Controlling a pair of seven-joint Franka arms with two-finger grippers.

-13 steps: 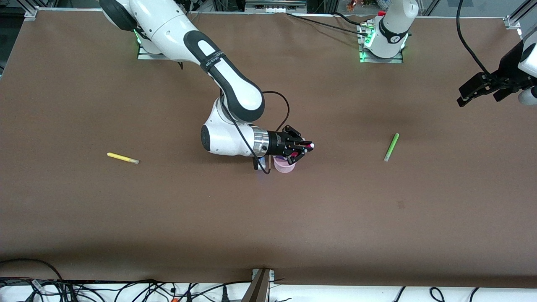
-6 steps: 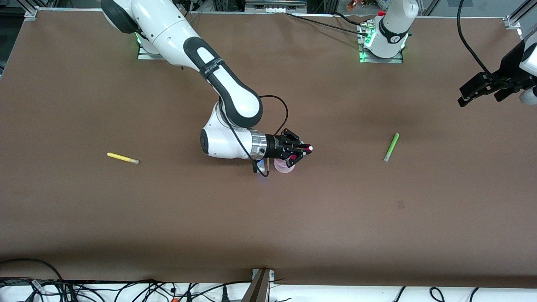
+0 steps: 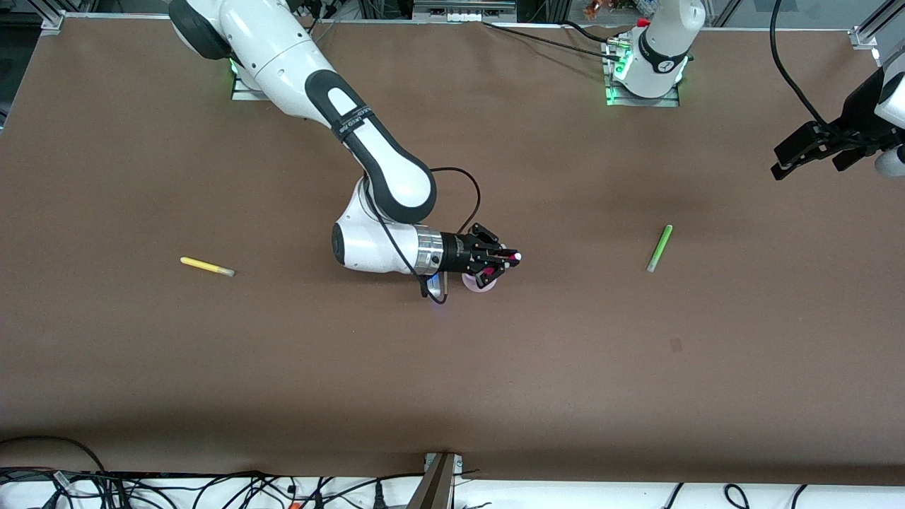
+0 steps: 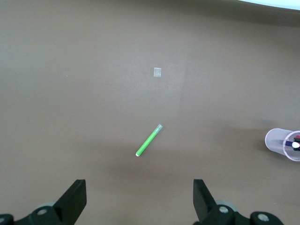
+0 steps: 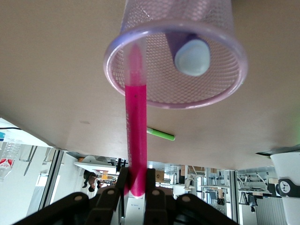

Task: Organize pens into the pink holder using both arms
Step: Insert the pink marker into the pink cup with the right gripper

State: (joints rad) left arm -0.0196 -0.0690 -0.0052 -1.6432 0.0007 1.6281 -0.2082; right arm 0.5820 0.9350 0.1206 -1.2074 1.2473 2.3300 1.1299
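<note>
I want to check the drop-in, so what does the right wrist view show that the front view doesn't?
Only the right wrist view: the magenta pen already inside the holder, the right gripper shut on it, beside a purple pen. Only the front view: the yellow pen, and the left gripper waiting open at the left arm's end of the table. Both: holder, magenta pen, green pen.
</note>
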